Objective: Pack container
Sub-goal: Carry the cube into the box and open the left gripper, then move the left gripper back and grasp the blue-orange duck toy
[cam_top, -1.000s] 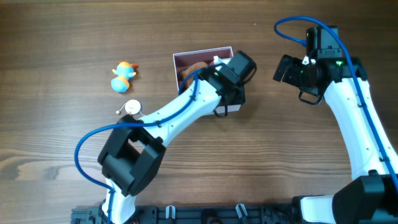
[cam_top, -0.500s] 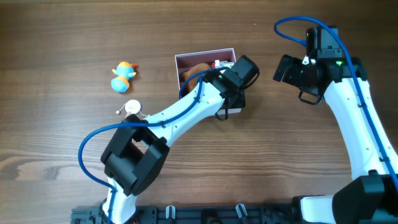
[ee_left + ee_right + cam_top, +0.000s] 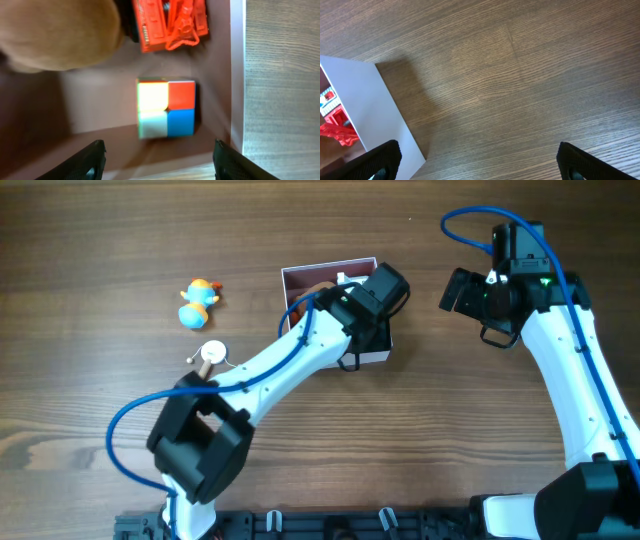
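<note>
The container (image 3: 325,266) is sitting at upper centre of the overhead view, half hidden under the left arm (image 3: 290,360). Only the left wrist view is showing the four-coloured cube (image 3: 166,108) lying inside, below a red toy (image 3: 170,22) and a brown soft lump (image 3: 55,32). The left gripper (image 3: 160,155) is hanging spread and empty above the cube, and the right gripper (image 3: 480,160) is gaping over the table (image 3: 520,75) beside the white wall.
</note>
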### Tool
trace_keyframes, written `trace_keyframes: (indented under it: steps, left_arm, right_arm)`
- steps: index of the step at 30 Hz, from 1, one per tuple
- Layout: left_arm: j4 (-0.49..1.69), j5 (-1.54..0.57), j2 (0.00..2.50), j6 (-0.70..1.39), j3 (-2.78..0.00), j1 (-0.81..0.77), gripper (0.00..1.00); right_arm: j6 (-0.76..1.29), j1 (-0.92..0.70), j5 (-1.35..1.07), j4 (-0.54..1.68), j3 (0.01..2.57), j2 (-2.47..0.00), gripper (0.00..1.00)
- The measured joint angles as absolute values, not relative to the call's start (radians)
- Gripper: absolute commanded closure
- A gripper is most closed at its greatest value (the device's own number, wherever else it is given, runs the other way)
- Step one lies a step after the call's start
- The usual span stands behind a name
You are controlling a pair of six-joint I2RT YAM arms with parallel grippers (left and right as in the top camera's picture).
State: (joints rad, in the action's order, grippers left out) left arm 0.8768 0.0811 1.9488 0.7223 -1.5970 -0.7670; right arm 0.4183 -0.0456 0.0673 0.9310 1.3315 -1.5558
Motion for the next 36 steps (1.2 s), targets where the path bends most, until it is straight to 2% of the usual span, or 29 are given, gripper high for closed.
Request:
trace_keyframes:
  steps: [7,15,20,24,34,36]
  left_arm:
    - [1.025,0.082,1.77,0.592,-1.602,-0.625,0.19]
    - [1.18,0.089,1.634,0.288,-1.629,-0.27,0.15]
    - [1.182,0.079,1.717,0.097,-1.629,-0.096,0.2]
    - [1.147,0.061,1.836,-0.012,-1.628,-0.012,0.18]
    - [1.023,0.053,2.086,-0.157,-1.628,0.031,0.26]
    - [1.005,0.051,2.117,-0.177,-1.628,0.031,0.34]
  right_arm:
    - [0.418,-0.046,0.067,0.931,1.332,-1.556,0.0]
    - [0.418,-0.046,0.067,0.931,1.332,-1.556,0.0]
    - [0.418,-0.046,0.067,0.931,1.332,-1.556,0.0]
    - [0.418,-0.046,0.067,0.931,1.332,-1.556,0.0]
    - [0.418,-0.046,0.067,0.931,1.332,-1.556,0.0]
    - [0.418,-0.046,0.067,0.931,1.332,-1.556,0.0]
